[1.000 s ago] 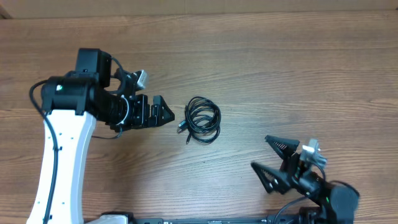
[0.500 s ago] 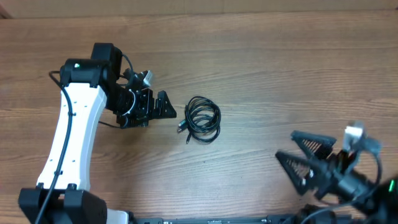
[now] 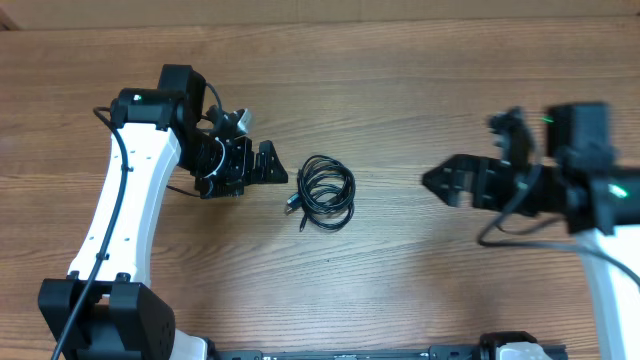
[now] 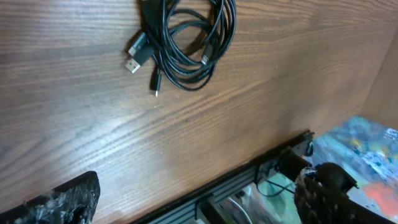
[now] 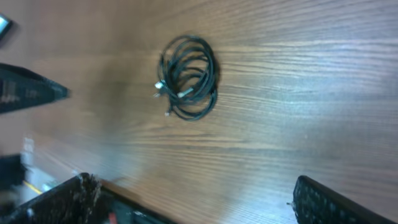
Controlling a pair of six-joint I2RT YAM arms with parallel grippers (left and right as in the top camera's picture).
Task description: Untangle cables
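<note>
Thin black cables (image 3: 325, 193) lie coiled in one bundle on the brown wooden tabletop (image 3: 420, 90) between the arms. The left gripper (image 3: 278, 170) hovers near the bundle, and the right gripper (image 3: 436, 183) is farther off. Both are spread wide and hold nothing.

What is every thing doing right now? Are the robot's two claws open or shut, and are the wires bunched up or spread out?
cables: coiled together in one bundle, lying flat on the table, plug ends poking out, nothing touching them.
left gripper: open, empty, close beside the bundle.
right gripper: open, empty, farther from the bundle.
</note>
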